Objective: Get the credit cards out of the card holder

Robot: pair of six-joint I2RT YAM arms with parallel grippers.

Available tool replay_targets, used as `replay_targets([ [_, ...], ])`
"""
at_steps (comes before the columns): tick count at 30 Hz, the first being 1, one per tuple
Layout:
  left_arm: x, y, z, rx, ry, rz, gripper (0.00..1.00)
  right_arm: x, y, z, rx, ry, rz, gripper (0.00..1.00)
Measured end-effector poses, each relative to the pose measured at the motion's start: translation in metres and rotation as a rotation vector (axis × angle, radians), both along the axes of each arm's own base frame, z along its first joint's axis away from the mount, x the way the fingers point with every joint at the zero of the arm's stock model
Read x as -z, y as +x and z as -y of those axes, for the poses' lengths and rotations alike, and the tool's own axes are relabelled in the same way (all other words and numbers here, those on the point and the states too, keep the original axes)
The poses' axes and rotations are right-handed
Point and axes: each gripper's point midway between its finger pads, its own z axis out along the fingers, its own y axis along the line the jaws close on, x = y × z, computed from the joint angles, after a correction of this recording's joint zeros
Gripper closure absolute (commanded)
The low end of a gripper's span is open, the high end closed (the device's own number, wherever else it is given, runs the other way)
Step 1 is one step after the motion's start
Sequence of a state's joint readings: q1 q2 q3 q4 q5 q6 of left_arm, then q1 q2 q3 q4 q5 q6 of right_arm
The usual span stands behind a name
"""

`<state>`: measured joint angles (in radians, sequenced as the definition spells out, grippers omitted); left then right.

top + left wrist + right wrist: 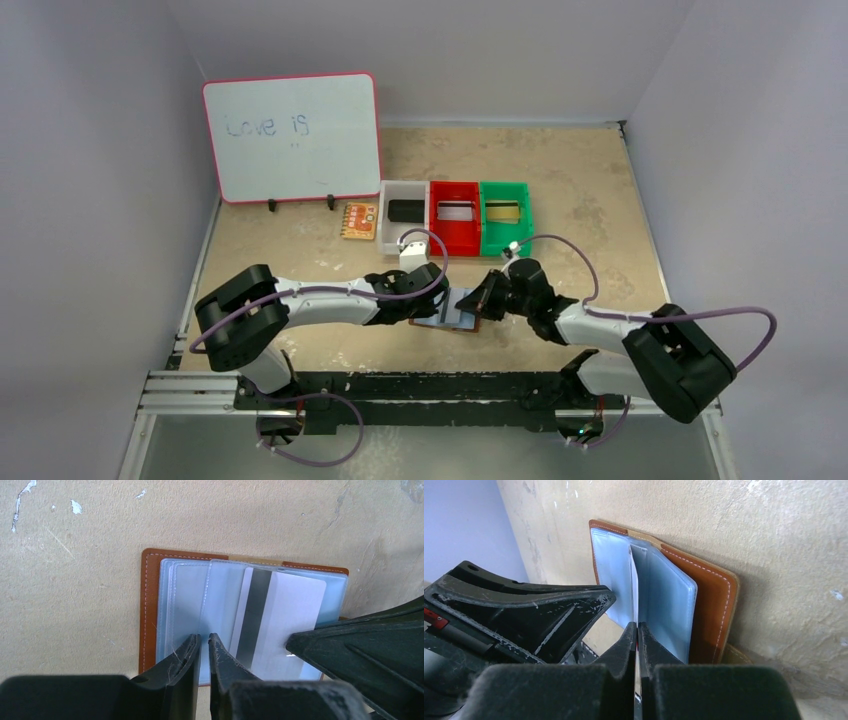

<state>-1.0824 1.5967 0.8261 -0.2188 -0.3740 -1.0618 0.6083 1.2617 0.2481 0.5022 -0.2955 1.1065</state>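
**Materials.** The holder (pixel 149 610) is brown leather with pale stitching along its edge. It lies open on the bench (pixel 75 605), a beige surface that is mottled and chipped. Inside it are clear blue-grey plastic sleeves (pixel 182 605), glossy and lying one over another. A white card (pixel 290 610) with a dark stripe down its length sits in the right-hand sleeves, tilted off square.

**Views.** The top view places the holder near the front of the bench, midway between the two arms. Behind it are a whiteboard (pixel 292 135), an orange spiral notebook and a row of three bins (pixel 455 215), white, red and green, each holding something flat. The left wrist view and the top view show the face and stripe of the white card. The right wrist view shows one leaf standing upright from the fold, seen edge-on, and leather raised off the bench on the right.

**Fingers.** The left fingers (pixel 198 642) are narrow, with only a slim gap between them. They sit over the near edge of the holder, and a sleeve edge leads into the gap. I cannot tell whether it is clamped. The right fingers (pixel 637 630) are pressed together on the upright leaf. In the left wrist view their tip meets the near right edge of the white card. The two pairs of fingers are just beside each other.
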Motion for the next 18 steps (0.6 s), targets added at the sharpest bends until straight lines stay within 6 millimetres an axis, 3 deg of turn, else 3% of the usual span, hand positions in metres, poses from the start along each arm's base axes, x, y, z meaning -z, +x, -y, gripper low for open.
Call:
replay_targets([
  [10, 0.000, 0.000, 0.000, -0.001, 0.000, 0.000, 0.87, -0.005, 0.000, 0.013, 0.049, -0.046, 0.017, 1.00],
  [18, -0.002, 0.000, 0.001, 0.000, -0.006, 0.000, 0.79, -0.009, 0.006, 0.018, 0.059, -0.097, 0.026, 1.00],
])
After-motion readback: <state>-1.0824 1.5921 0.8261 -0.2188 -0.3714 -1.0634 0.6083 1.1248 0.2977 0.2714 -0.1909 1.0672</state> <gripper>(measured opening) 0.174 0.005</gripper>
